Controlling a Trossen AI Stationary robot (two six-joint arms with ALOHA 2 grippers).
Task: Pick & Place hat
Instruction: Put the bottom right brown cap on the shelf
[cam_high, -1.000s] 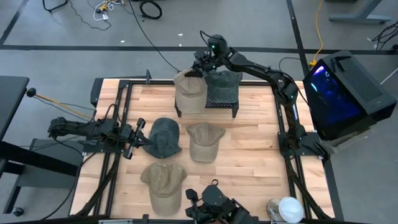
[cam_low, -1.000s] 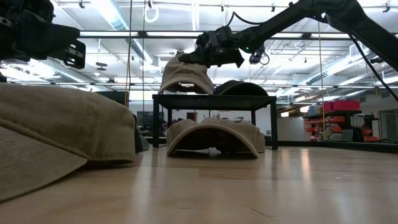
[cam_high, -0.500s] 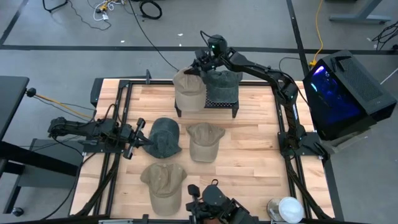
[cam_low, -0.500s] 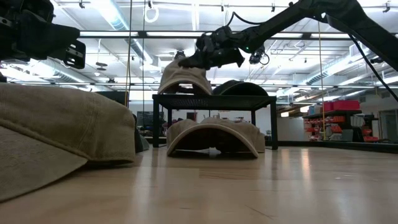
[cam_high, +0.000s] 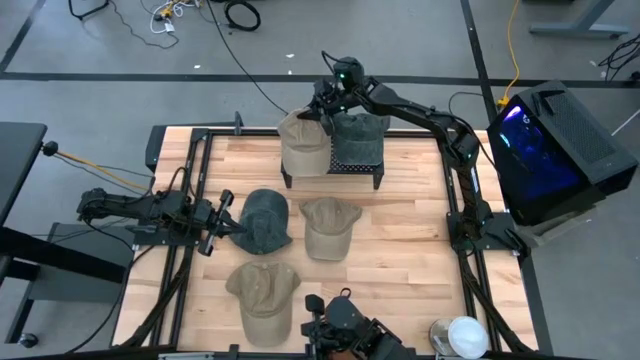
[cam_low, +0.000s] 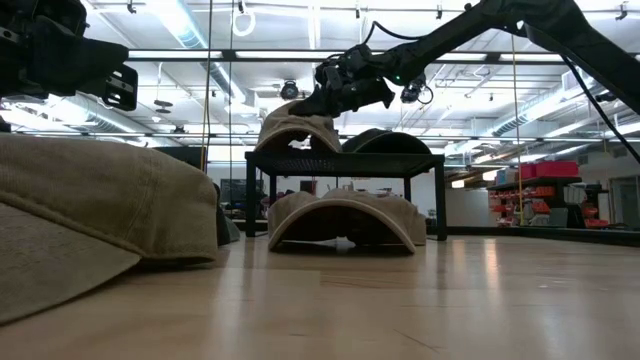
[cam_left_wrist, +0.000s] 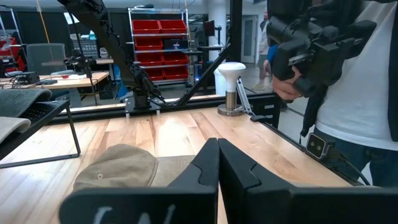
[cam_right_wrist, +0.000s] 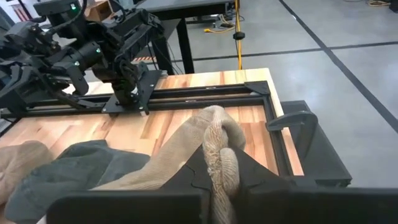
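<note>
I see the tan hat (cam_high: 303, 146) on the black rack (cam_high: 357, 170) at the surface's far edge, my right hand (cam_high: 322, 112) apparently clamped on its fabric, my left hand (cam_high: 228, 220) pressed together beside the green hat (cam_high: 265, 220).

Two dark, jointed arms; black angular jaws; green wrist light.

High view: overhead, straight down, whole table (cam_high: 400, 225). Low view: tabletop height, level across to the rack (cam_low: 340, 160); both share it. Wrist views look forward, close.
</note>
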